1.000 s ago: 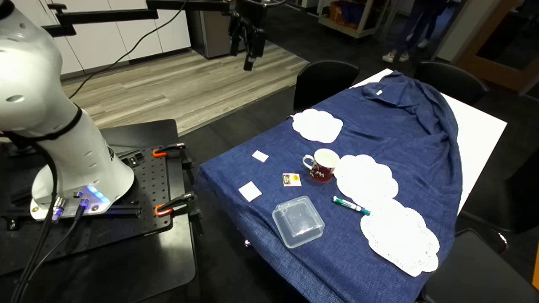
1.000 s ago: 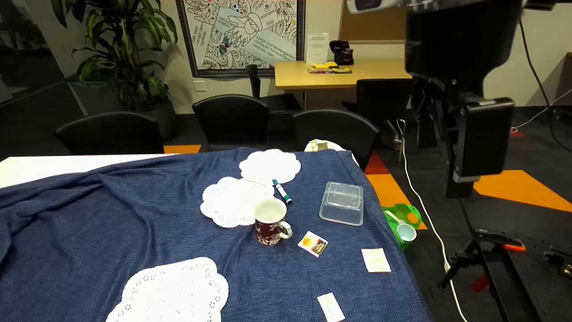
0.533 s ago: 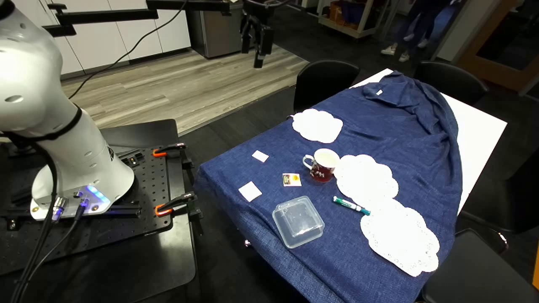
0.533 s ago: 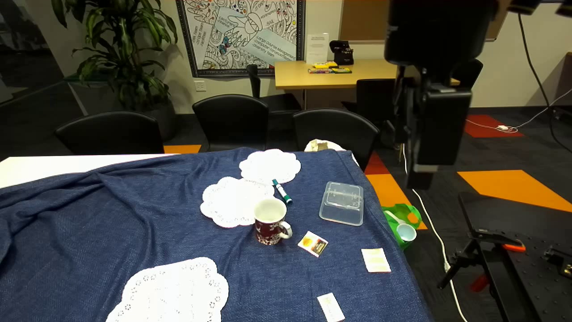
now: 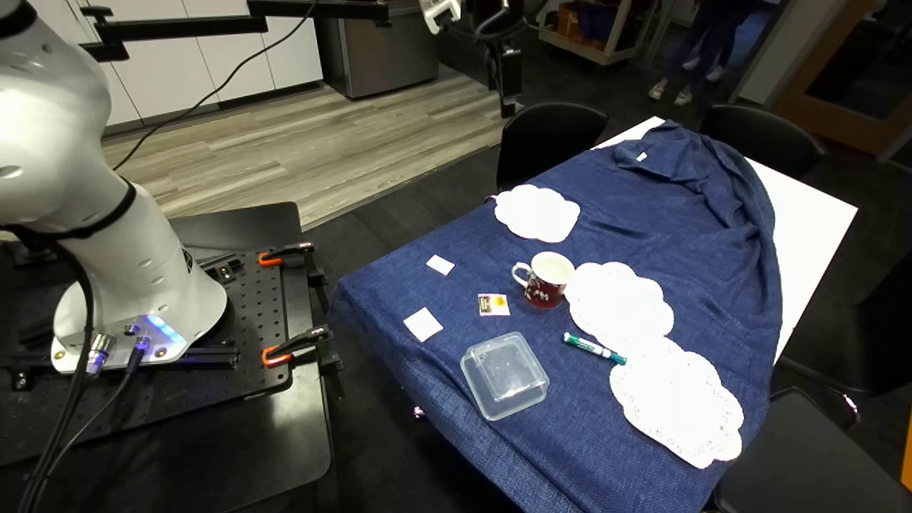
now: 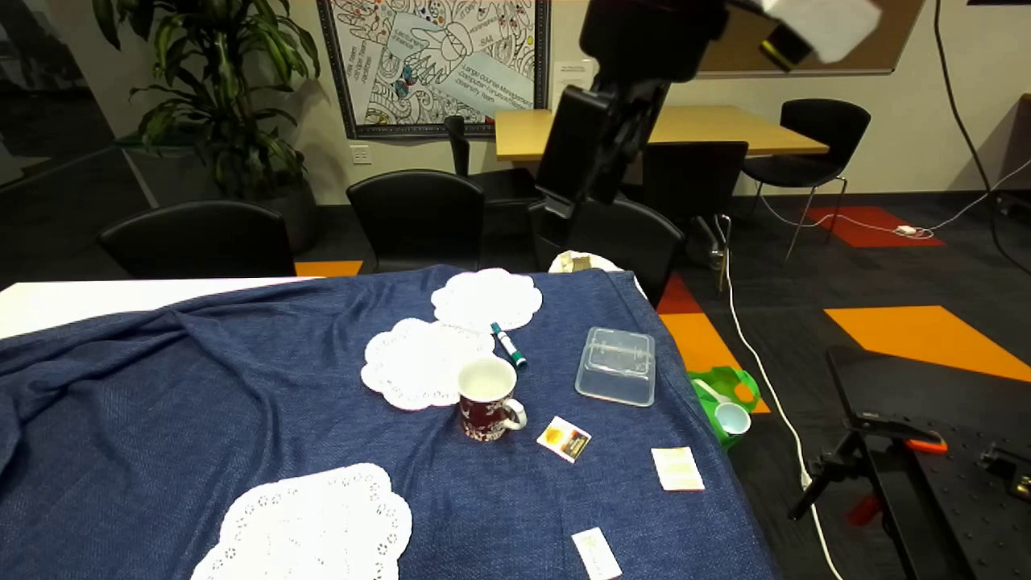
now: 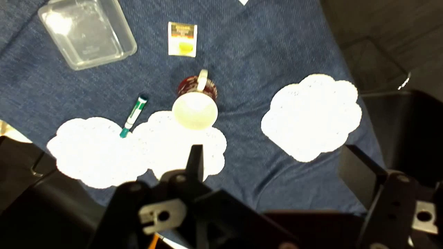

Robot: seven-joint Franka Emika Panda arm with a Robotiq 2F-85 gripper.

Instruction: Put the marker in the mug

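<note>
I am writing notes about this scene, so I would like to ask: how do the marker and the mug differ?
Look: the marker is green and white, while the mug is dark red and patterned outside, pale inside.
Shape: the marker is slim; the mug is round and much wider, with a handle.
Pose: the marker lies on its side; the mug stands upright.
Shared: both are on the blue cloth.

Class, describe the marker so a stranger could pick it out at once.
On the blue cloth over the table, find where two white doilies meet, near the red mug. The marker lies there, one end at that join. Unlike the flat doilies and the mug, it is a slim rod, green and white.
</note>
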